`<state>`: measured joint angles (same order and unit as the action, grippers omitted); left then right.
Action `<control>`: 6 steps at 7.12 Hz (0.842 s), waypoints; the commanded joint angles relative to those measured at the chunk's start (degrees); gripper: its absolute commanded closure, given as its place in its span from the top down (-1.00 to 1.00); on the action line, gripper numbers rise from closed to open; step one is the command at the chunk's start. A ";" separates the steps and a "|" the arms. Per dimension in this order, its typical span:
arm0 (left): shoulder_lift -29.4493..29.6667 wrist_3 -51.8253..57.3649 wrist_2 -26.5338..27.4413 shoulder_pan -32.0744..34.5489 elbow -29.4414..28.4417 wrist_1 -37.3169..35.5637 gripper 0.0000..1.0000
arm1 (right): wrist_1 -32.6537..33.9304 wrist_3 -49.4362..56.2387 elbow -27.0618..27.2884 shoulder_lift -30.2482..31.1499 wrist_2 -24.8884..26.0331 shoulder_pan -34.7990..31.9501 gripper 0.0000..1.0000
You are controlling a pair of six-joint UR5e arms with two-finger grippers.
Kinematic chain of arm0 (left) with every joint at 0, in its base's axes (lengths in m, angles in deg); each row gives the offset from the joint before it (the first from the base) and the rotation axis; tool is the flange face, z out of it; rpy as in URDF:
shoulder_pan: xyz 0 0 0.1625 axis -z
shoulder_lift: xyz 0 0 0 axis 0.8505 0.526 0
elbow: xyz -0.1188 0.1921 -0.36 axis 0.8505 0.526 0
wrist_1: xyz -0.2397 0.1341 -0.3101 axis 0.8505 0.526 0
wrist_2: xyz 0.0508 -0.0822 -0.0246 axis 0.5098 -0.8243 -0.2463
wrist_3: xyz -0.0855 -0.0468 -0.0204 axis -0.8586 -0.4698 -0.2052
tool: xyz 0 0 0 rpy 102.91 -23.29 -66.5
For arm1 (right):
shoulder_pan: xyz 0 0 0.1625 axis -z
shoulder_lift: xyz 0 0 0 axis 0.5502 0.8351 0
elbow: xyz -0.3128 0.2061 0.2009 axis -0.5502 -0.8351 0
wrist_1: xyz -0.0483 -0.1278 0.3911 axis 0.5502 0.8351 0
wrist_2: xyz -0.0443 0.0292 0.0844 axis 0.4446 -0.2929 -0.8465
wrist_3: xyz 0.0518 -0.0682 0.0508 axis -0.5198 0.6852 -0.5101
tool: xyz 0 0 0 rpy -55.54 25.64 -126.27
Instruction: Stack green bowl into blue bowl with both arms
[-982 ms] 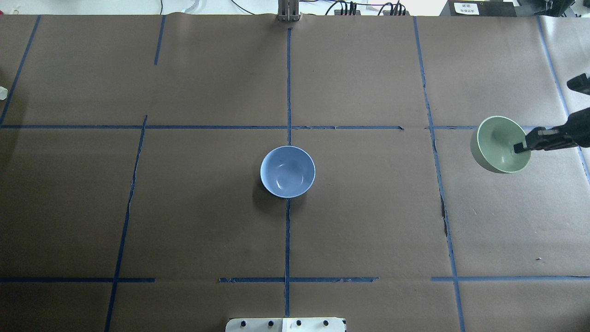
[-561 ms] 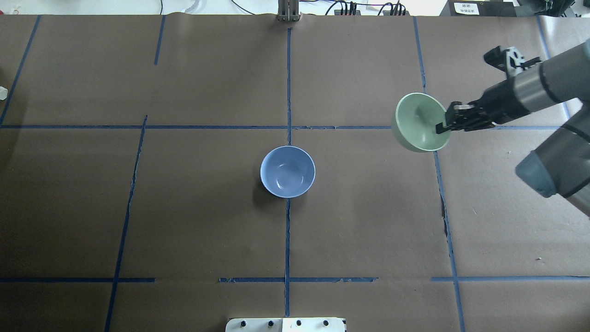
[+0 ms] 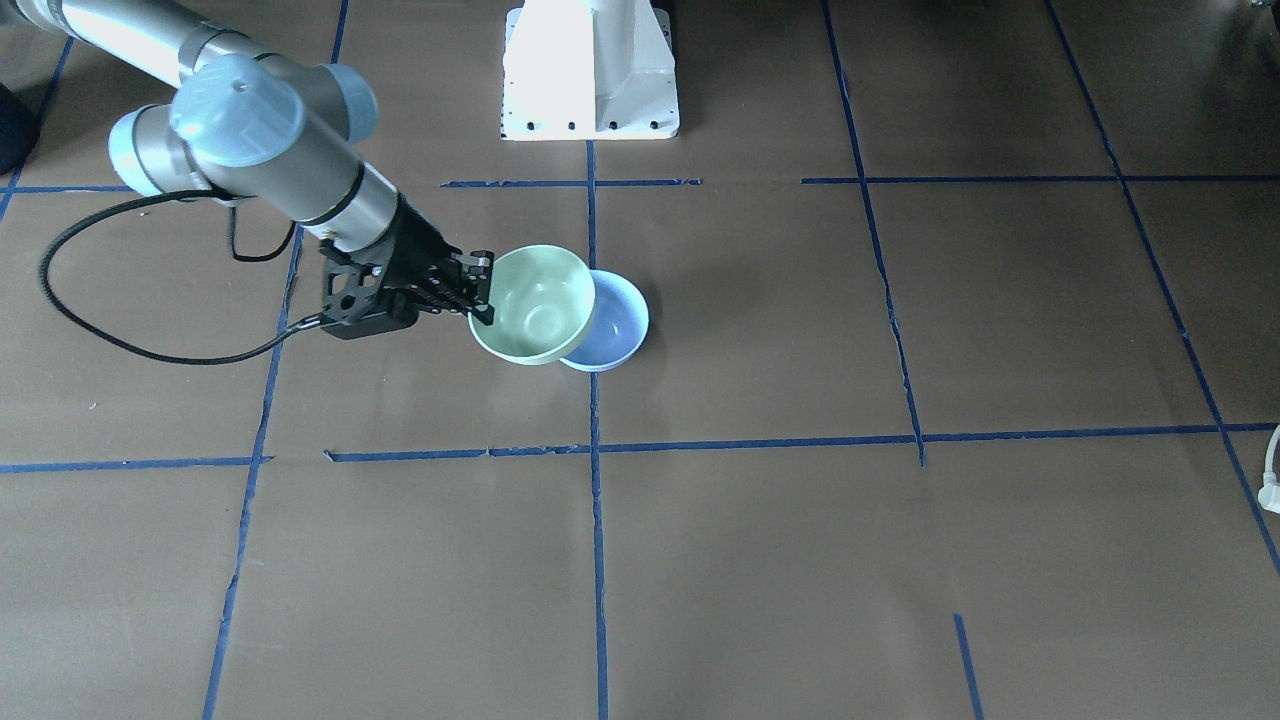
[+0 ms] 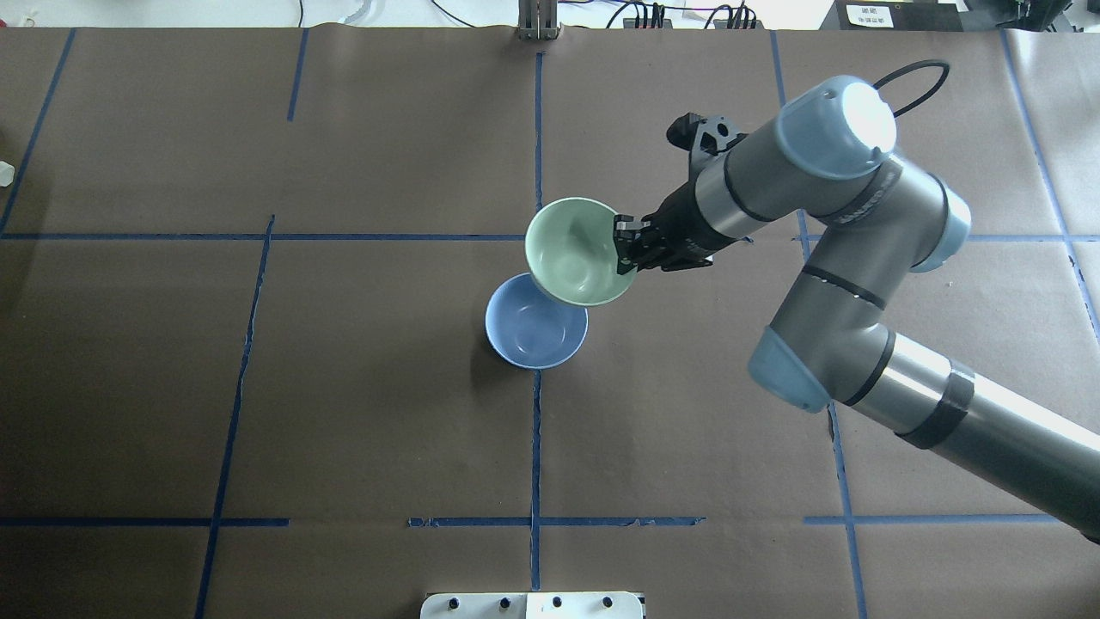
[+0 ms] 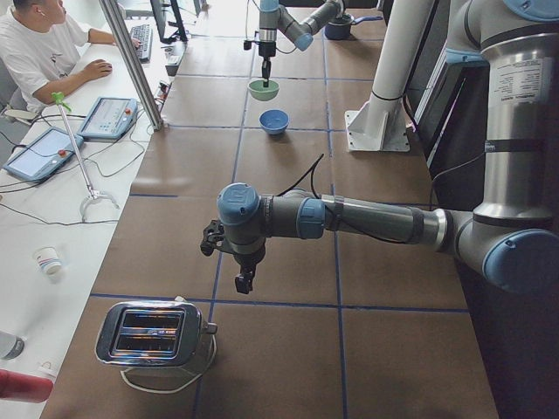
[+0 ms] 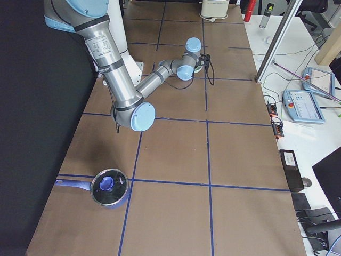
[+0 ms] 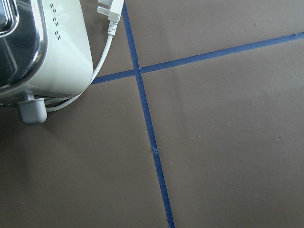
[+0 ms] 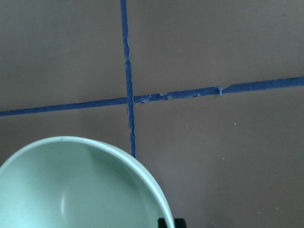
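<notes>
The green bowl [image 4: 574,251] hangs tilted in the air, held by its rim in my right gripper [image 4: 626,249], which is shut on it. In the overhead view it overlaps the far right rim of the blue bowl [image 4: 528,335], which stands empty on the table's centre line. The front-facing view shows the green bowl [image 3: 533,303] covering the left part of the blue bowl [image 3: 615,325], with my right gripper [image 3: 482,290] on its rim. The right wrist view shows the green bowl [image 8: 80,190] from above. My left gripper [image 5: 243,281] shows only in the exterior left view, pointing down far from both bowls; I cannot tell whether it is open.
A chrome toaster [image 5: 157,333] with a white cord stands by my left gripper, and also shows in the left wrist view [image 7: 38,47]. A blue lidded pot [image 6: 109,186] sits at the table's right end. The white pedestal [image 3: 590,70] is at the robot's side. A person [image 5: 35,52] sits beyond the table.
My right arm has carried the green bowl from the table's right edge leftward to the centre, so that it now overlaps the blue bowl. The blue bowl has not moved.
</notes>
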<state>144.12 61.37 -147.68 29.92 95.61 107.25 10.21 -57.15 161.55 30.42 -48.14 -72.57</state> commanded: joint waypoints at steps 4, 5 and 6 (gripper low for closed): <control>0.09 -0.99 -0.07 -0.03 -0.02 0.00 1.00 | 5.94 -3.17 -0.46 -2.90 7.34 7.45 -0.96; 0.09 -0.99 -0.07 -0.03 -0.02 0.00 1.00 | 6.03 -3.26 -0.46 -2.63 7.43 7.55 -0.95; 0.09 -0.99 -0.07 -0.03 -0.02 0.00 1.00 | 6.29 -3.26 -0.63 -2.54 7.43 7.55 -0.95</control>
<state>144.21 60.38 -147.75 29.89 95.60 107.25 16.12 -60.38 161.04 27.72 -40.79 -65.18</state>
